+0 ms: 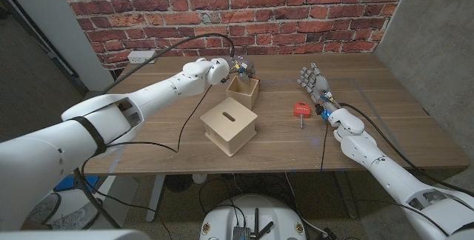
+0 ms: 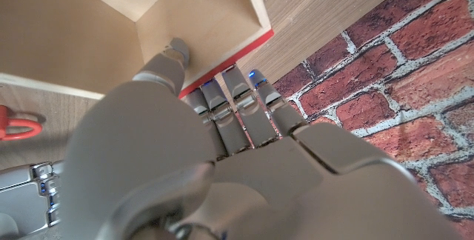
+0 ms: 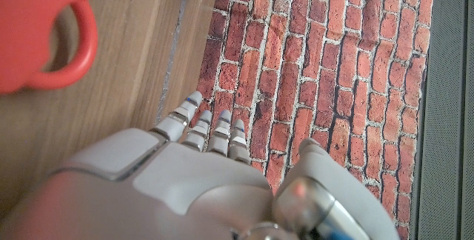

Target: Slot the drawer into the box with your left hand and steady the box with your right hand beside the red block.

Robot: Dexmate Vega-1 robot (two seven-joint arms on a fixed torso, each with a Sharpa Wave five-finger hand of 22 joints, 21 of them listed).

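— Wooden drawer [image 1: 242, 90], open-topped, is sitting at upper centre of the head view on the desk [image 1: 385, 125], just behind the box [image 1: 229, 125]. What is the left hand [image 1: 238, 70] doing?

— It is gripping the drawer's far wall; the left wrist view is showing a thumb [image 2: 167, 62] pressing inside the wall, the other fingers wrapping over a red-edged rim [image 2: 229, 62].

— And the box?

— It is standing at centre frame, slot on top, with neither hand touching it.

— The right hand [image 1: 315, 84]?

— It is standing at right of centre, fingers apart and pointing up, holding nothing. A red block [image 1: 302, 110] with a loop is lying just left of its wrist, between it and the box.

— Anything else?

— Brick wall [image 1: 296, 10] is running behind the desk.
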